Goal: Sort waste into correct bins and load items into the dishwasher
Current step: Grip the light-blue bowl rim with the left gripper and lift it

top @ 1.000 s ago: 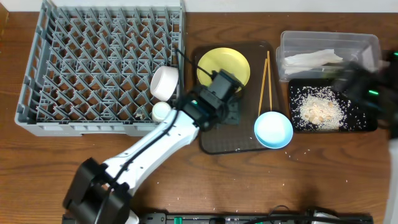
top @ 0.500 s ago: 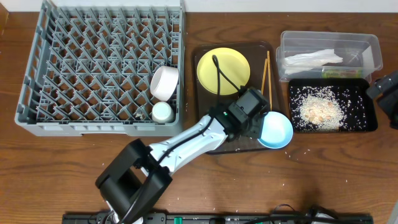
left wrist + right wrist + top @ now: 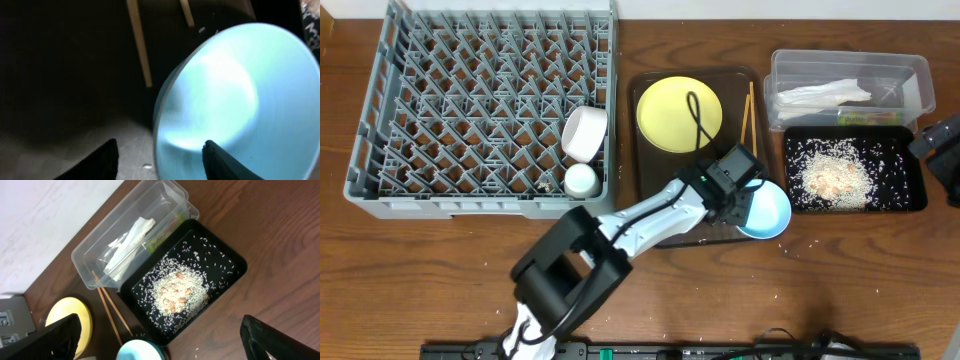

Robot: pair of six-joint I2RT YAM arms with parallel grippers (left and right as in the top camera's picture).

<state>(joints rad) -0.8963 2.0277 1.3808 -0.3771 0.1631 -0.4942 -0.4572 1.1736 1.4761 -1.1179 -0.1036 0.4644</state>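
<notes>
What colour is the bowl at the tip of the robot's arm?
Light blue. The bowl shows best in the left wrist view.

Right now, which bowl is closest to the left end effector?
The light blue bowl; the left end effector straddles its rim. The white bowl lies in the rack.

text: none legible in any view | packet [image 3: 162,238] in tub [image 3: 162,205]: green-yellow print, too small to read | overhead view: no label, number or brand can be made out on anything on the surface
</notes>
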